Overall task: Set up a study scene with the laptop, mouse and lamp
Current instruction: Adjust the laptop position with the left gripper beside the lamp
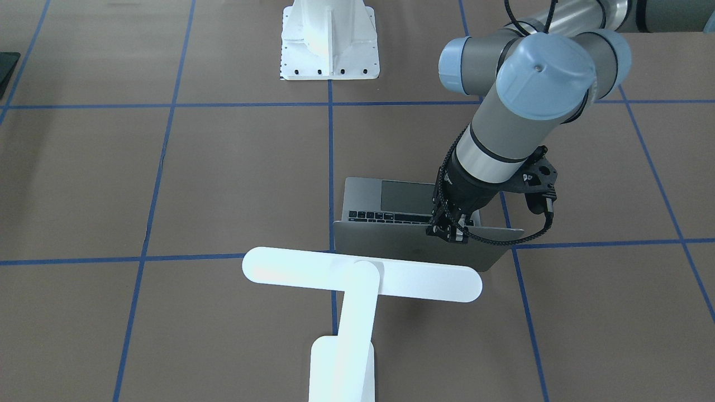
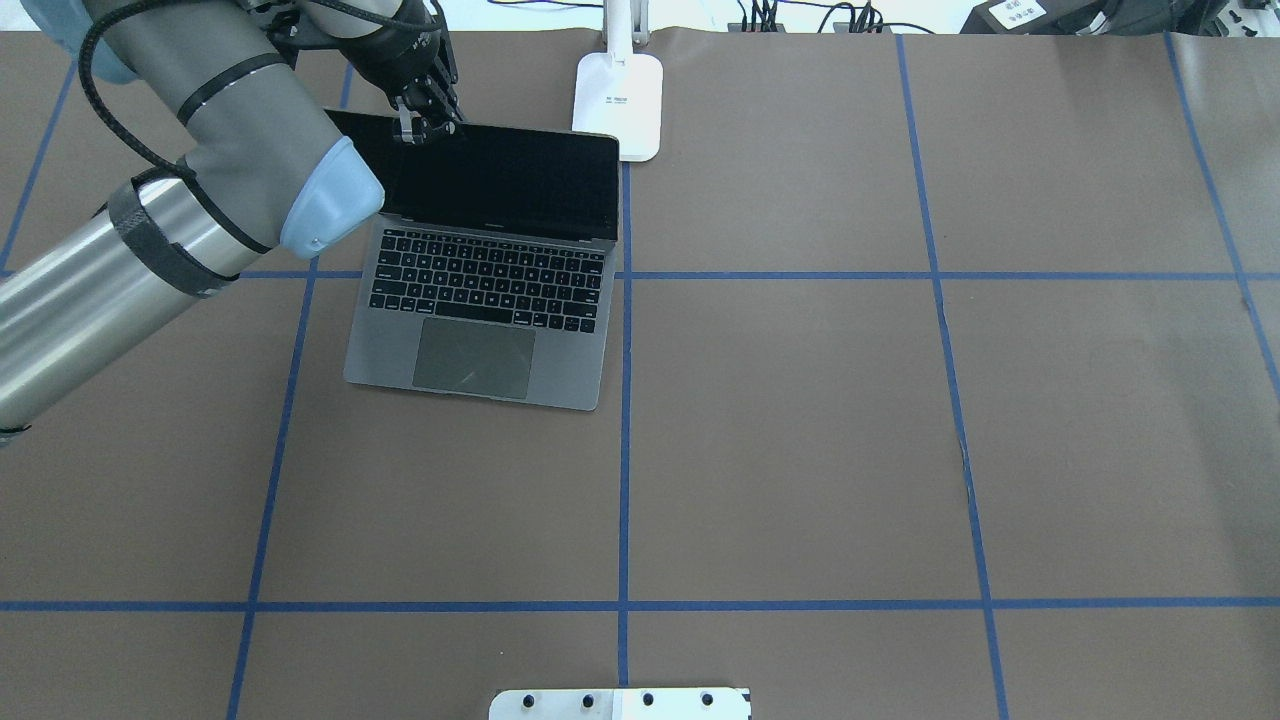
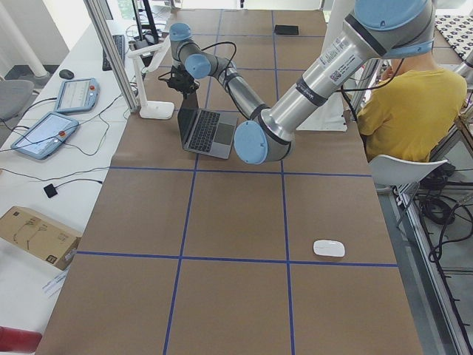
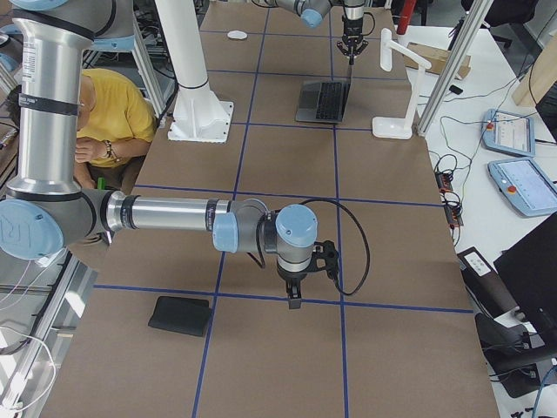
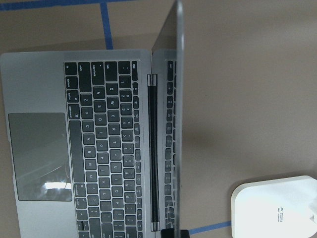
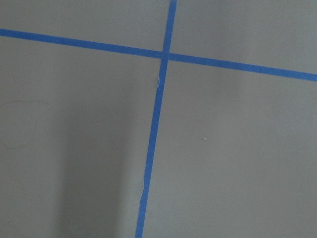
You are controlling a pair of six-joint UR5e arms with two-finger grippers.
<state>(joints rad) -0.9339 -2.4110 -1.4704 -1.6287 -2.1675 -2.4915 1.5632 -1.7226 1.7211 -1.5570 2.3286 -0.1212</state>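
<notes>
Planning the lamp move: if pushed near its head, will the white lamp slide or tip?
The lamp likely tips: its long bar head sits high over a small base. It looks rigid. Its smooth white surface may slip when gripped.

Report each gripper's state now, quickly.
Left gripper: closed on the top edge of the laptop lid.
Right gripper: empty, above the table; cannot tell whether open or closed, it shows only in the right side view.
</notes>
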